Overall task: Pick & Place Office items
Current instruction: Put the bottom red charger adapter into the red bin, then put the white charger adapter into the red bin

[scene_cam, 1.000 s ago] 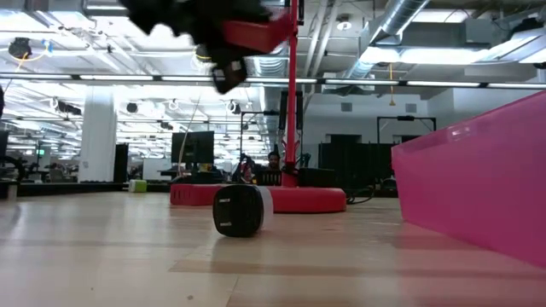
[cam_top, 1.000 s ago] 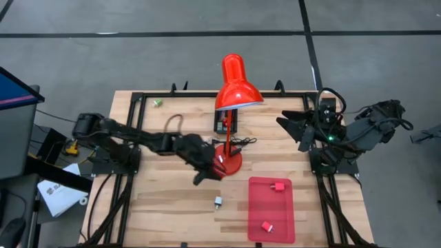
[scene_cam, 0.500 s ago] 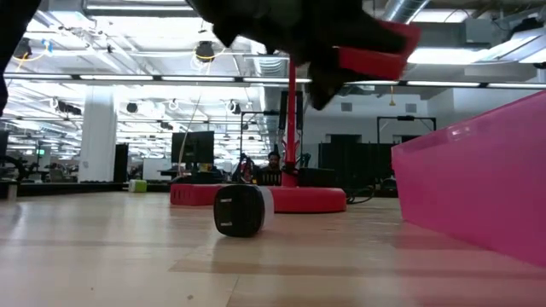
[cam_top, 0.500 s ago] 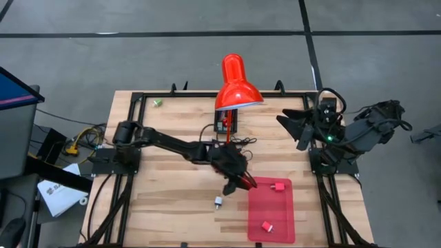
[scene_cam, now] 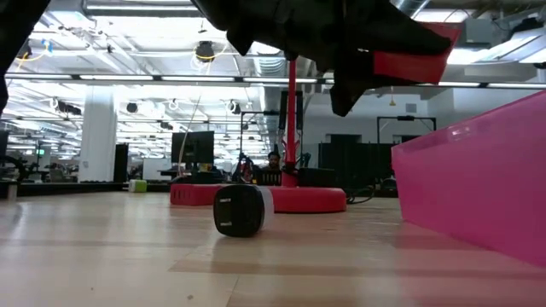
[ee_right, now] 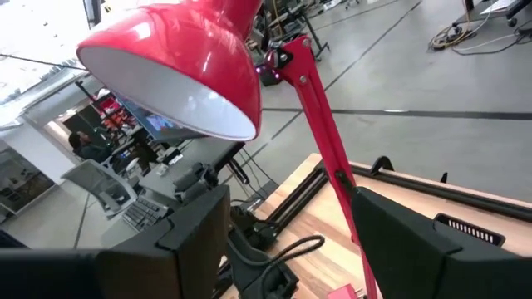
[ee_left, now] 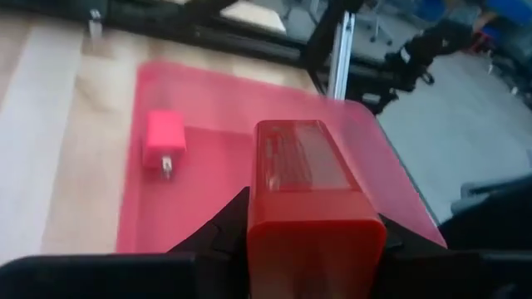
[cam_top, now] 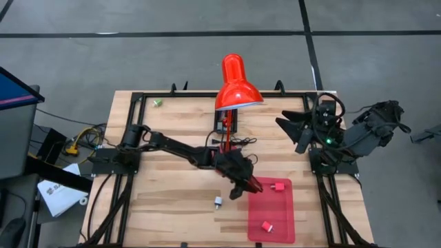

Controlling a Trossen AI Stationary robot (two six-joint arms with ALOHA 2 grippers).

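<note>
A wooden table [cam_top: 172,200] carries a tall red lamp [cam_top: 234,86] at its middle back and a flat red tray [cam_top: 272,224] toward the front right. The left arm stretches across the table, its gripper [cam_top: 247,184] raised at the tray's back-left corner and clamped on a red block [ee_left: 309,203], a smooth glossy oblong seen end-on between the dark fingers. From table height the block [scene_cam: 411,64] sits well above the tabletop, and the arm's dark bulk hides the fingers. Two small pink blocks lie in the tray, one at the back [cam_top: 278,187], one near the front [cam_top: 267,226]. A black-and-white piece [cam_top: 218,202] lies on the wood just left of the tray. A tiny green piece [cam_top: 158,102] sits at the back left. The right gripper [cam_top: 295,131] waits at the right edge with its fingers spread apart.
</note>
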